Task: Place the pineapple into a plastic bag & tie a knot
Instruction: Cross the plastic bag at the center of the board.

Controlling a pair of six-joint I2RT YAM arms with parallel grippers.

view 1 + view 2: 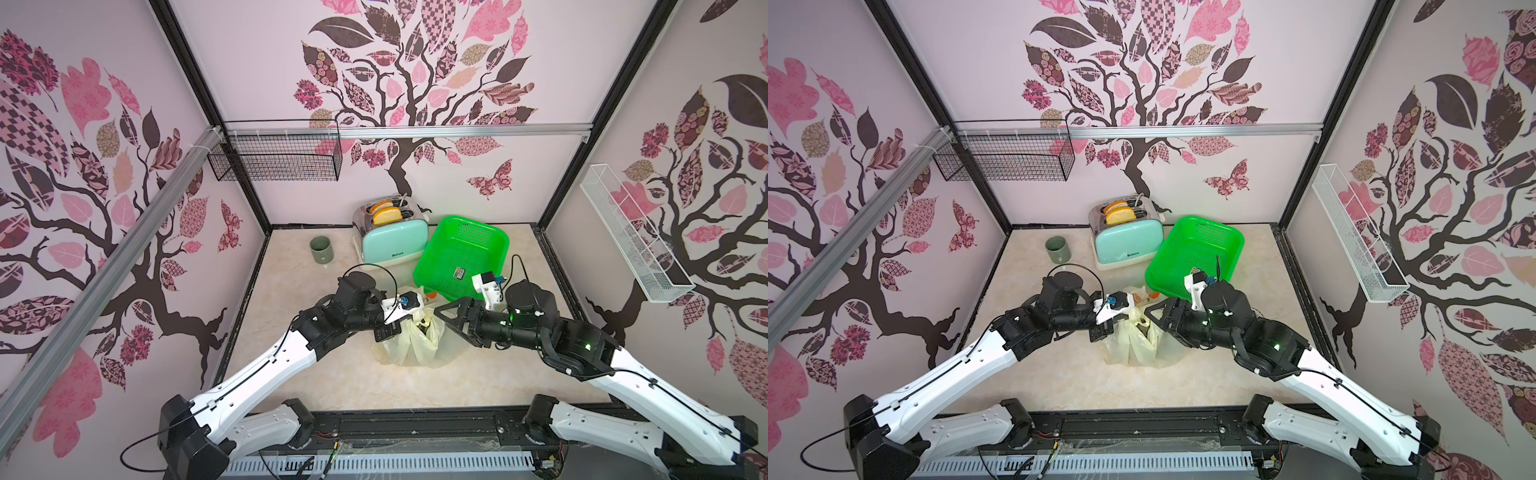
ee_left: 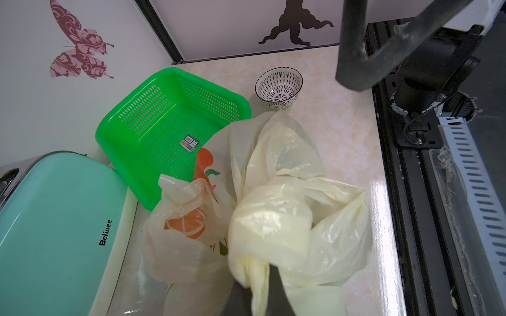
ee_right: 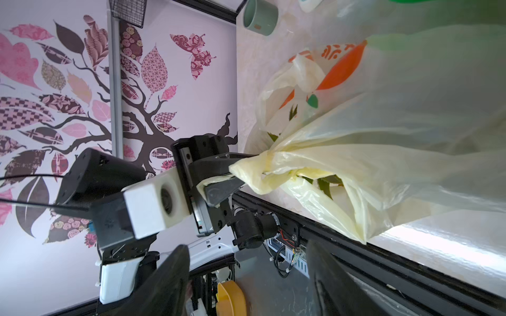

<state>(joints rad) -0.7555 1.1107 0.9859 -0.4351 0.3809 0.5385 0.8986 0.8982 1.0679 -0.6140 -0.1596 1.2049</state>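
The pale-yellow plastic bag point(image 1: 417, 343) point(image 1: 1138, 347) with orange fruit print stands on the table between my two arms. My left gripper point(image 2: 258, 284) point(image 1: 390, 332) is shut on a bunched strip of the bag's handle, which the right wrist view shows pulled taut from the bag point(image 3: 383, 164). The handles cross and twist there; I cannot tell whether they form a knot. Green leaves point(image 3: 325, 183) show inside the bag's mouth; the rest of the pineapple is hidden. My right gripper point(image 3: 246, 273) point(image 1: 449, 320) hangs open just right of the bag, nothing between its fingers.
A green plastic basket point(image 1: 461, 257) leans behind the bag, next to a mint toaster point(image 1: 392, 245) holding bread. A grey-green mug point(image 1: 321, 249) stands at the back left. A patterned bowl point(image 2: 279, 87) sits near the basket. The black rail point(image 1: 415, 424) edges the table's front.
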